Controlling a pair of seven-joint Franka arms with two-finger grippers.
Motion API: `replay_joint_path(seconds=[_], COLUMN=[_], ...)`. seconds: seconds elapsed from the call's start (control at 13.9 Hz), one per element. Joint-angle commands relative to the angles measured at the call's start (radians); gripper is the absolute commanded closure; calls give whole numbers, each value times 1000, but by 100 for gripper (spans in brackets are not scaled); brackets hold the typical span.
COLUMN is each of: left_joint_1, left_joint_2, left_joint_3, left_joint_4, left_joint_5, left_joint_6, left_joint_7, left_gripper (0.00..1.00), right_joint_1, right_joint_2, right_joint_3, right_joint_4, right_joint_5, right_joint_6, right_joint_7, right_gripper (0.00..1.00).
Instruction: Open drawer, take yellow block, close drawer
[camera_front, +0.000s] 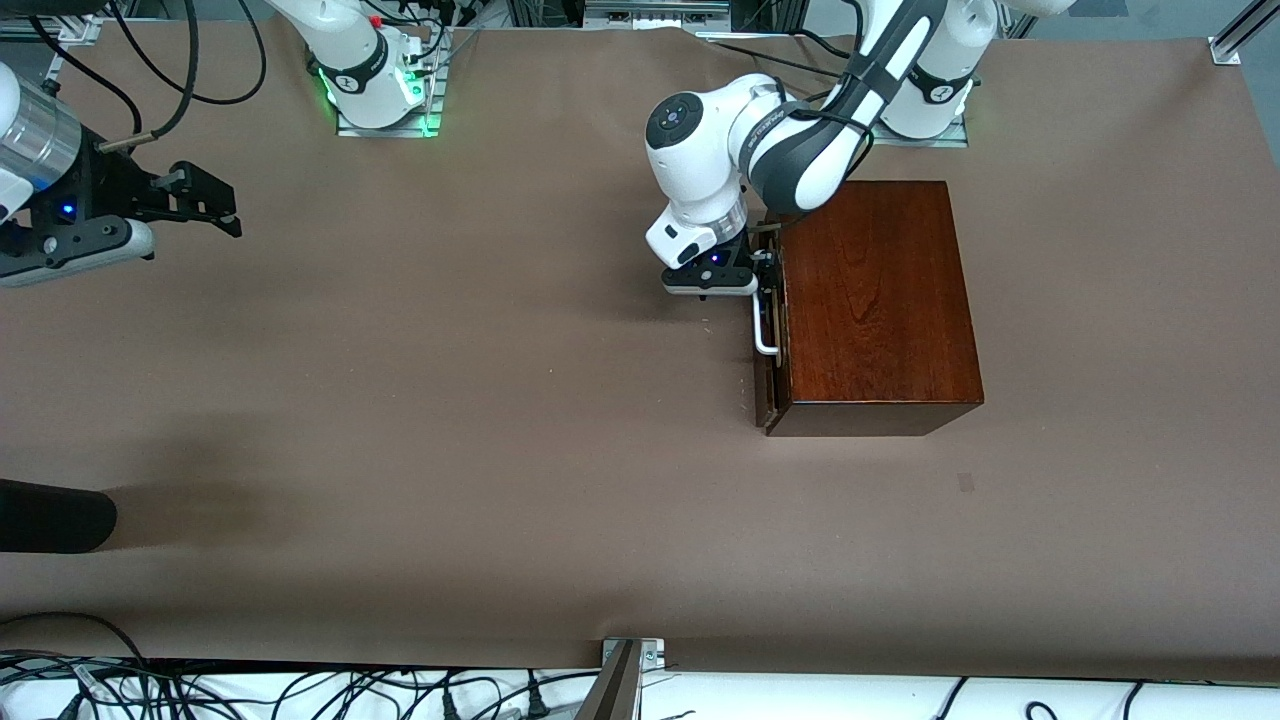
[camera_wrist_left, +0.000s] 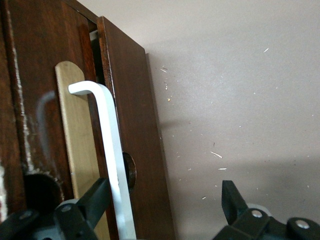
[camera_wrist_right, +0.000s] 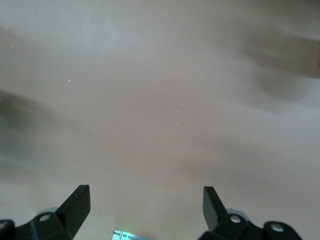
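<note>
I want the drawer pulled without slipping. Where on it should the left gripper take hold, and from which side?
Grip the white bar handle on the drawer front, coming in from the open table in front of it. The bar stands off the wood, leaving room for a finger. The open left gripper is already there, one finger hooked under.

box (camera_front: 875, 300): glossy dark-stained wood | handle (camera_wrist_left: 112, 150): smooth white bar | table (camera_front: 450, 400): matt brown covering

The drawer (camera_front: 771, 330) interior is hidden; the yellow block unseen.
</note>
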Motion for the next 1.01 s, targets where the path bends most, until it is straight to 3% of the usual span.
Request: replay_joint_path(seconds=[0.0, 0.43, 0.94], left_joint_1=[-26, -48, -111], left_joint_2=[29, 69, 196], left_joint_3=[3, 2, -7], left_joint_4=[6, 58, 254], left_joint_5=[33, 30, 19], left_joint_6=[-2, 32, 34], left_joint_7=[-44, -63, -170], left_gripper=[0, 0, 0], right_joint_1=[-7, -13, -13], right_joint_2=[4, 19, 19], right_joint_3=[2, 1, 1], right_joint_4=[9, 9, 9], right_joint_5=[14, 13, 13], right_joint_6=[2, 2, 2], right_joint_7=[-15, -59, -59], right_gripper=[0, 0, 0])
